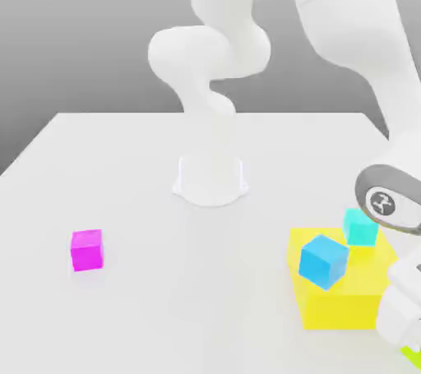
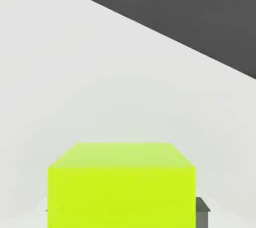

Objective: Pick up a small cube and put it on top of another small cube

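The lime cube sits between our claw's fingers, whose grip we cannot tell; next, coming down over the lime cube.

Lime cube flat on white table, magenta cube well apart, upright.

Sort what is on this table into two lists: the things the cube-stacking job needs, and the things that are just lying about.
Needed for the job:
- small lime yellow-green matte cube, at the gripper
- small bright magenta-pink matte cube, alone toward the exterior view's left

Just lying about:
- large flat yellow block
- blue cube, on the yellow block
- cyan cube, at the yellow block's far edge
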Controlling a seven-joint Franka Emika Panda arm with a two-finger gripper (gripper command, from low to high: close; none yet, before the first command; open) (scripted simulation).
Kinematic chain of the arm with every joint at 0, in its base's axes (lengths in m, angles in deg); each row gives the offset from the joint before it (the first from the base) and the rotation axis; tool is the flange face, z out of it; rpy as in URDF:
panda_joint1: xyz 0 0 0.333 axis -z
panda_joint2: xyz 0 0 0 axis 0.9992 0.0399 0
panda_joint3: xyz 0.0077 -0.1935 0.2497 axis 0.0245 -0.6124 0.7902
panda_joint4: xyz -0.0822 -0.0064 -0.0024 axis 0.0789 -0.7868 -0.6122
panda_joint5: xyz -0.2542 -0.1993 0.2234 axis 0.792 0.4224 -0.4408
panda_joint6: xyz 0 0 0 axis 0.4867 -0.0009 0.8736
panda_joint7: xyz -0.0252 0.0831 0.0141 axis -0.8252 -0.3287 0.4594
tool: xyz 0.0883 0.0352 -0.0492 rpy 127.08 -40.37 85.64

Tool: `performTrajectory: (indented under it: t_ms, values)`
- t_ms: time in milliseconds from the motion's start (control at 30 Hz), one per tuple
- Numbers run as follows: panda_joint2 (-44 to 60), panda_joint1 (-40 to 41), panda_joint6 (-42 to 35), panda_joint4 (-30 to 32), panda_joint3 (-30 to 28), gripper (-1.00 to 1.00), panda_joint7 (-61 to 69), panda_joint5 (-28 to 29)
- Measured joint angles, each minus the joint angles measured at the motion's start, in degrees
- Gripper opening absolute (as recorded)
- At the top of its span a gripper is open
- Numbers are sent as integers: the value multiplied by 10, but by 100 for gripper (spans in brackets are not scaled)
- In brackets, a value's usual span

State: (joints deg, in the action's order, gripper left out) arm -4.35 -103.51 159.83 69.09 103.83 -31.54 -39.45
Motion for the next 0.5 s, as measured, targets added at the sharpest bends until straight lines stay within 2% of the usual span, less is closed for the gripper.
performTrajectory:
  t_ms: [167, 500]
  values:
    - [-78, 29, -55, 22, 32, -100, 28, -44]
    - [-232, 157, -46, 183, -103, -100, -92, -97]
